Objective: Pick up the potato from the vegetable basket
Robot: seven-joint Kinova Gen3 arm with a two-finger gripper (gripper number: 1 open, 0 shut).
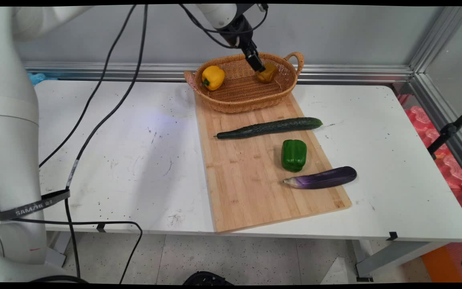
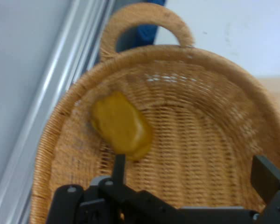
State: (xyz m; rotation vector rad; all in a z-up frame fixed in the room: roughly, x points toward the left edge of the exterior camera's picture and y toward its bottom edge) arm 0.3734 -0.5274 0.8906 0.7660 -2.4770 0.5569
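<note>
Over the wicker basket (image 1: pixel 239 103) at the cutting board's (image 1: pixel 247 188) far end, gripper (image 1: pixel 258 66) hangs w/ claw spread wide, holding nothing, one finger just beside orange bell pepper (image 2: pixel 122 125); contact unclear. Yellow bell pepper (image 1: pixel 213 77) lies at opp. end.

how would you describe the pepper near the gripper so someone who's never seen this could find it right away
Start at the wicker basket standing at the far end of the wooden cutting board. Two peppers lie inside; take the one at the basket's right end, just under the black gripper. This orange pepper is darker and duller than the bright yellow pepper at the left end.
</note>
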